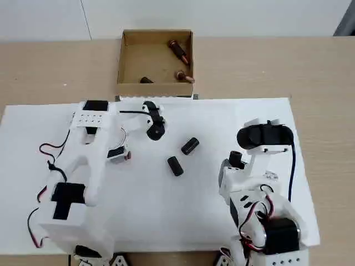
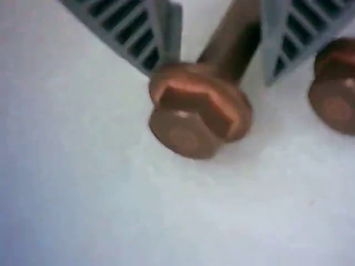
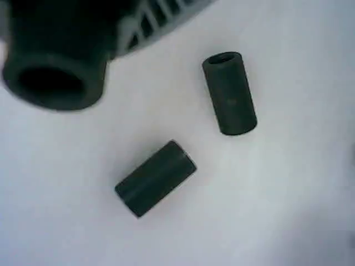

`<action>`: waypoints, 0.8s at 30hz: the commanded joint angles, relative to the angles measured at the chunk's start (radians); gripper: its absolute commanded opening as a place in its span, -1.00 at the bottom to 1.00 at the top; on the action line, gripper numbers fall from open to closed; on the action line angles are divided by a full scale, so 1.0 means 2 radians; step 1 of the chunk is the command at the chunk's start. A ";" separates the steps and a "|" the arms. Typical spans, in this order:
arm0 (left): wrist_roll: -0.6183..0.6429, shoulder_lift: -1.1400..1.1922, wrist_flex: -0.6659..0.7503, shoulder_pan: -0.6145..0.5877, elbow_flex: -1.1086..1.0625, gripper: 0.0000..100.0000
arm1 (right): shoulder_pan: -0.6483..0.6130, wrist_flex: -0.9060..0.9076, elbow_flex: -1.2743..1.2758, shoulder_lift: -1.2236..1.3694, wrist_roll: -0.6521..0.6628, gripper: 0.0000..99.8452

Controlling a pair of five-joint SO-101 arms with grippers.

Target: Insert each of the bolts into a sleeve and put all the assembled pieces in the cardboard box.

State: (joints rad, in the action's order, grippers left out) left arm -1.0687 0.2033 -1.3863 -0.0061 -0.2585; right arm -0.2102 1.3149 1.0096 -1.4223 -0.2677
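left jaws apart, straddling a bolt [image 2: 197, 111] on the white sheet [image 2: 83, 194]; contact looks partial at best (second bolt [image 2: 335, 94] just beside). right jaws clamped on a sleeve [image 3: 61, 39]. two loose sleeves [image 3: 228, 93] lie mid-sheet. cardboard box [image 1: 144, 55] holds assembled pieces [image 1: 179, 50].

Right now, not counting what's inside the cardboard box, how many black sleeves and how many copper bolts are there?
Black sleeves: 3 (loose sleeve, second loose sleeve, gripped sleeve)
Copper bolts: 2 (middle bolt, edge bolt)
Total: 5
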 commanded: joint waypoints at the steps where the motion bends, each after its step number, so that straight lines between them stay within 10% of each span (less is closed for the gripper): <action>1: -0.002 0.002 0.013 0.005 0.020 -0.81 | 0.000 -0.011 -0.004 0.000 -0.001 -1.00; 24: 0.079 -0.108 -0.064 0.054 0.076 -0.99 | 0.000 -0.007 -0.067 -0.005 0.014 -1.00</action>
State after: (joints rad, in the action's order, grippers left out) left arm -0.9766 0.1389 -1.4998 0.0660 -0.1619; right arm -0.2102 1.3149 0.9528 -1.4223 -0.2662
